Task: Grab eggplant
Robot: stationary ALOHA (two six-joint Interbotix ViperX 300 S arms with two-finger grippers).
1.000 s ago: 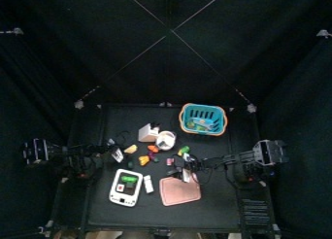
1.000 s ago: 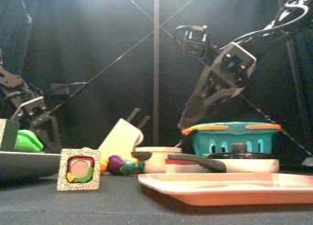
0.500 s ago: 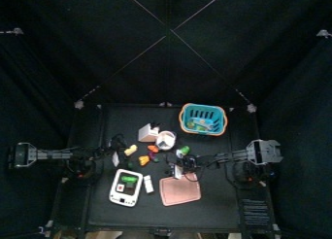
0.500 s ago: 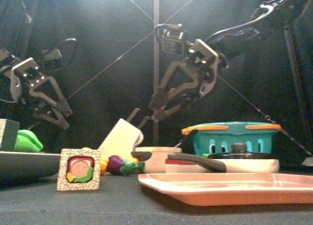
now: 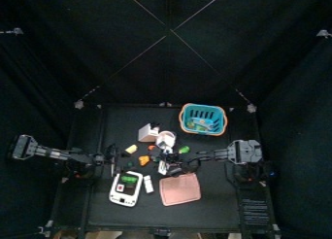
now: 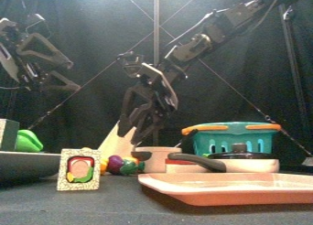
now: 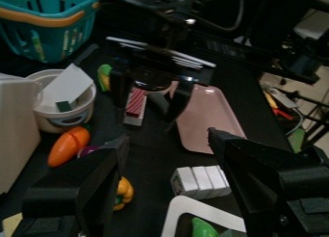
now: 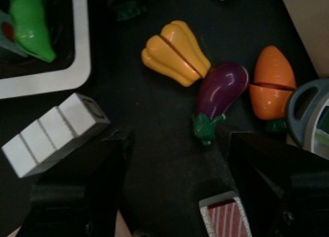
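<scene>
The eggplant [image 8: 221, 90] is small, purple, with a green stem, and lies on the black table between a yellow pepper [image 8: 176, 52] and an orange carrot [image 8: 270, 82]. In the front view the eggplant [image 6: 119, 163] lies low behind a picture card [image 6: 79, 169]. My right gripper [image 8: 180, 197] is open and empty, hanging just above and short of the eggplant; it also shows in the top view [image 5: 166, 166] and in the front view [image 6: 142, 119]. My left gripper [image 7: 180, 183] is open and empty at the table's left side [image 5: 93, 165].
A teal basket [image 5: 203, 117] stands at the back right. A pink tray [image 5: 181, 188] lies at the front. A white tray [image 5: 126, 187] holds a green pepper [image 8: 33, 29]. White blocks [image 8: 58, 133] lie near the jaws. A white bowl [image 7: 64, 96] stands by the carrot.
My right arm has reached leftward across the table toward the vegetables. My left gripper has drawn back to the left and risen.
</scene>
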